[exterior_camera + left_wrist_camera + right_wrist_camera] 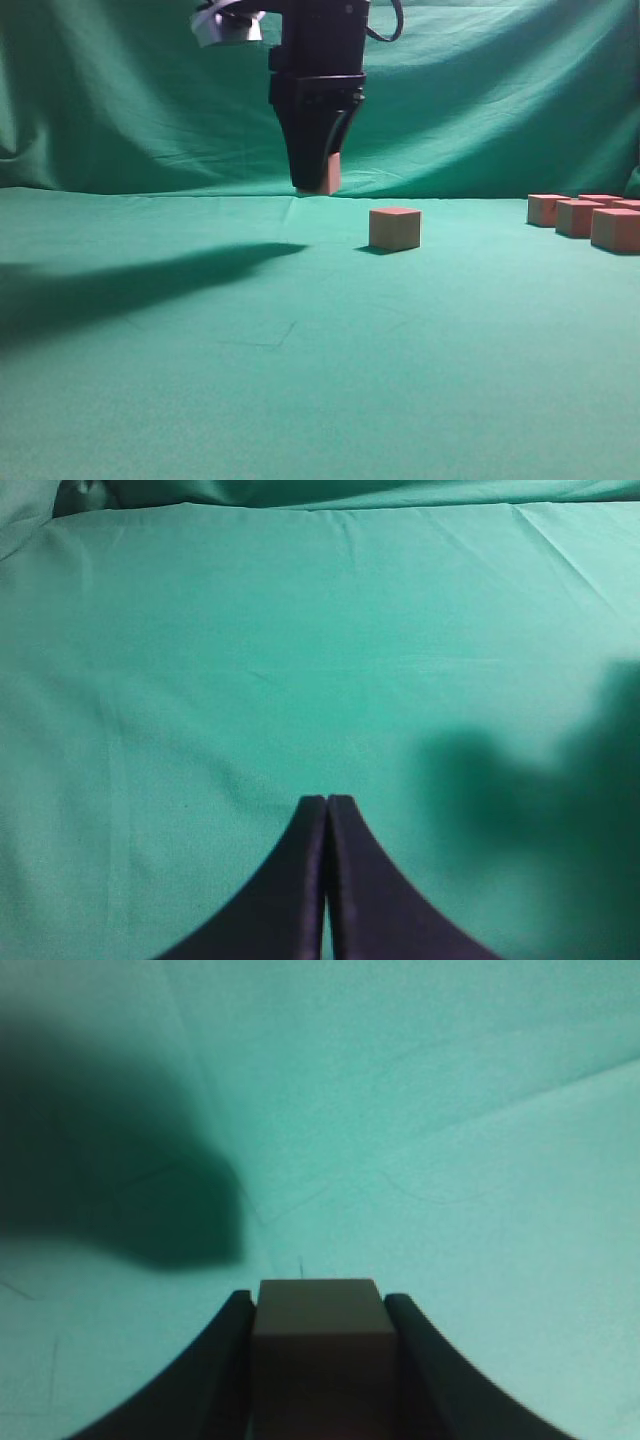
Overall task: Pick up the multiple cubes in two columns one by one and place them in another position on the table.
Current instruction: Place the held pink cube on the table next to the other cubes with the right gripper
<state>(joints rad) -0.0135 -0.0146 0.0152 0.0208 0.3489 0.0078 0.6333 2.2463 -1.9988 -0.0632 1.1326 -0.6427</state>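
Cubes on the cloth: one pink cube (395,228) sits alone on the green table (300,380), mid-way back; a cluster of cubes (590,218) lies well apart at the right edge.
Held cube: farther back, a cube (322,1345) is pinched between the right claw (322,180) fingers, low over the table's far part.
Left claw (327,805): fingers pressed together, nothing between them, bare cloth beneath.
Around: a dark shadow (140,285) stretches across the left; a draped green backdrop (500,90) hangs behind.
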